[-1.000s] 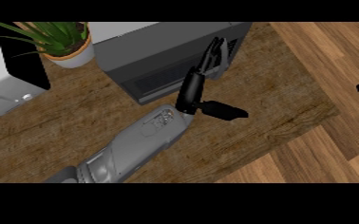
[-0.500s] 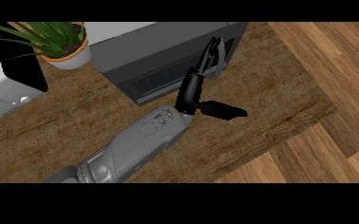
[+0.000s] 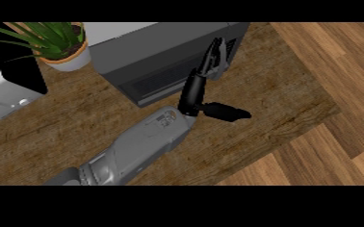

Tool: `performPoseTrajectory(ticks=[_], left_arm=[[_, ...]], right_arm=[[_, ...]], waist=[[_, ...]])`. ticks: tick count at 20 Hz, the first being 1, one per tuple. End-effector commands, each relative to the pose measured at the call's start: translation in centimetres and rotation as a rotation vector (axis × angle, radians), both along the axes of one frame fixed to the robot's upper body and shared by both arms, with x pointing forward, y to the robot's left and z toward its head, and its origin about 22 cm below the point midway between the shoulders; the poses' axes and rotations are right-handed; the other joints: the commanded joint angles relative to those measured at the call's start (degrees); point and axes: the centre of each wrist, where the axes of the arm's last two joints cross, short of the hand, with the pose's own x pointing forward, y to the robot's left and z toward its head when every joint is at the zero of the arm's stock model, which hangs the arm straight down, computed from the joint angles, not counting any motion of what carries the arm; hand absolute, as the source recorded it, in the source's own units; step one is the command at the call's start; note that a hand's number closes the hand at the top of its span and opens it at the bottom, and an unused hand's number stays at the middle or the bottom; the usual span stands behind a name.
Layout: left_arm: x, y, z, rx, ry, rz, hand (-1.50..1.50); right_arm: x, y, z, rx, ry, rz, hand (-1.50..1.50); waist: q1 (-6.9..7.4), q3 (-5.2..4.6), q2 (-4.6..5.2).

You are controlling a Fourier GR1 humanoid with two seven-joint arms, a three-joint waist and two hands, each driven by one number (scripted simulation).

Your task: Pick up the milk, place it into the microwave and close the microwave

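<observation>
Little change from half a second back: arm and hand hold the same pose. Left hand (image 3: 201,84) open, fingers straight, tips touching the microwave (image 3: 167,53) front at its right end, thumb splayed right, grasping nothing. Milk not visible; microwave interior hidden. Plant (image 3: 53,41) just left of microwave.

Dim, even light; soft, faint shadows
</observation>
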Motion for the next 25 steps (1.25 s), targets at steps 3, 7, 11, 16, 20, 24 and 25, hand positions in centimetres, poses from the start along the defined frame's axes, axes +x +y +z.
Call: performPoseTrajectory(ticks=[3, 7, 11, 16, 20, 24, 25], left_arm=[[1.1, -0.2, 0.9, -0.001, 0.010, 0.019, -1.50], [1.2, -0.3, 1.0, -0.011, 0.012, 0.012, -1.50], [1.3, 0.3, 0.0, 0.012, 0.110, 0.011, 1.50], [3.8, 4.1, -0.7, 0.223, 0.008, 0.176, -1.50], [4.8, 5.3, -0.5, 0.272, 0.021, 0.271, -1.50], [5.2, 5.0, 0.0, 0.300, 0.015, 0.279, -1.50], [4.9, 4.5, -0.3, 0.307, 0.020, 0.272, -1.50]], right_arm=[[0.3, 0.1, 0.6, -0.009, -0.002, 0.032, -1.50], [0.4, -0.2, 1.1, -0.005, -0.013, 0.035, -1.50], [0.3, -0.3, 1.0, -0.005, 0.005, 0.038, -1.50], [0.2, -0.2, 1.1, -0.009, 0.013, 0.040, -1.50], [0.2, -0.7, 1.7, -0.014, 0.000, 0.025, -1.50], [0.0, -1.0, 1.7, -0.004, 0.006, 0.004, -1.50], [-0.1, -1.0, 1.8, -0.004, 0.005, 0.000, -1.50]], waist=[[-0.24, -0.01, 0.26], [-0.66, 0.03, 0.20], [-0.34, 0.25, 0.58], [1.00, 0.84, -0.24], [2.80, 0.84, -0.72], [3.56, 0.88, -0.75], [3.44, 0.84, -0.78]])
